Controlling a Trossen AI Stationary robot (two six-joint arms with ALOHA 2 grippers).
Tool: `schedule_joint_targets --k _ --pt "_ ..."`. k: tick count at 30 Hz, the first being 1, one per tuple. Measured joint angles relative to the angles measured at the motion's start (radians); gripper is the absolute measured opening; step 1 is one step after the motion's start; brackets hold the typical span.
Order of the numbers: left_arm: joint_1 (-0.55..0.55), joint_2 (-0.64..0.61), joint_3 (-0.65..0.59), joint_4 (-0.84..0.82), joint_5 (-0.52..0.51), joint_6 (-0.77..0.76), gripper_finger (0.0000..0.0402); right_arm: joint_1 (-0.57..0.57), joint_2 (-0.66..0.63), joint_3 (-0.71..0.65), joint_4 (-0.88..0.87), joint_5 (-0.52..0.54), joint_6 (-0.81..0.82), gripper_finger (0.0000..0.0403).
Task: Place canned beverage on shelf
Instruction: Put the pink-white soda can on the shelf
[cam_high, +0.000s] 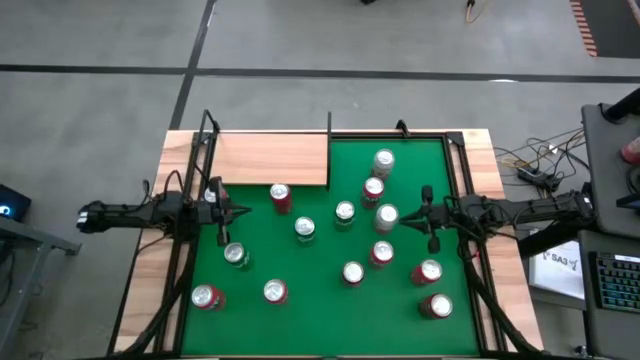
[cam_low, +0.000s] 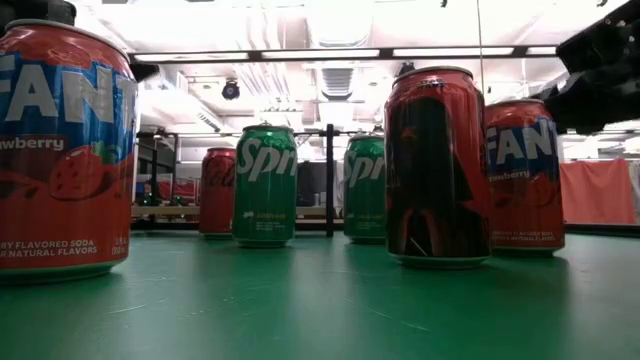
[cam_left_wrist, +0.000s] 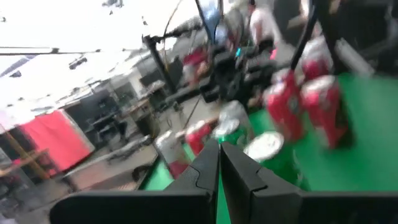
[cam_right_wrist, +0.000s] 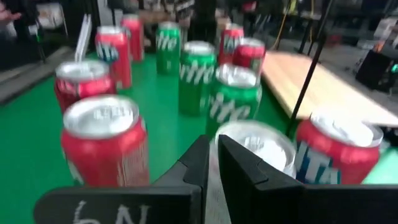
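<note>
We see red cans (cam_high: 281, 198) and green cans (cam_high: 305, 229) with silver tops on green felt (cam_high: 400, 310); upper left, the shelf (cam_high: 270, 158) is pale wood with black rods (cam_high: 329, 125).

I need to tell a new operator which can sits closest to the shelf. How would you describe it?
Find the shelf, the pale wood panel in the table's far left corner. Just off its front edge, a little right of its middle, stands a red can on the green felt. It is the only can beside the panel; the others stand farther out.
</note>
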Motion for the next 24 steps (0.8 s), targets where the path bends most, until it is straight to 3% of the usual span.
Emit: schedule_joint_targets --k 2,5,10,13,16,22,24 --pt "-0.001 0.007 0.000 0.175 0.087 -0.170 0.0000 0.000 0.000 0.000 0.071 0.000 0.057 0.0028" --pt "-0.001 0.031 0.003 0.412 0.101 -0.345 0.0000 0.000 0.002 0.000 0.222 0.000 0.108 0.0028" --pt "-0.002 0.157 0.087 0.438 0.117 -0.351 0.0000 0.000 0.017 0.005 0.450 0.075 0.149 0.0028" --pt "0.000 0.305 0.179 0.422 0.115 -0.338 0.0000 -0.002 0.034 0.067 0.377 0.185 0.185 0.0028" --pt "0.002 0.449 0.314 0.278 0.090 -0.299 0.0000 -0.008 0.062 0.176 0.204 0.257 0.208 0.0028" --pt "0.006 0.656 0.633 -0.333 -0.044 -0.321 0.0000 -0.044 0.133 0.457 -0.286 0.346 0.369 0.0028" --pt "0.006 0.706 0.698 -0.463 -0.093 -0.359 0.0000 -0.058 0.157 0.543 -0.442 0.349 0.434 0.0028"
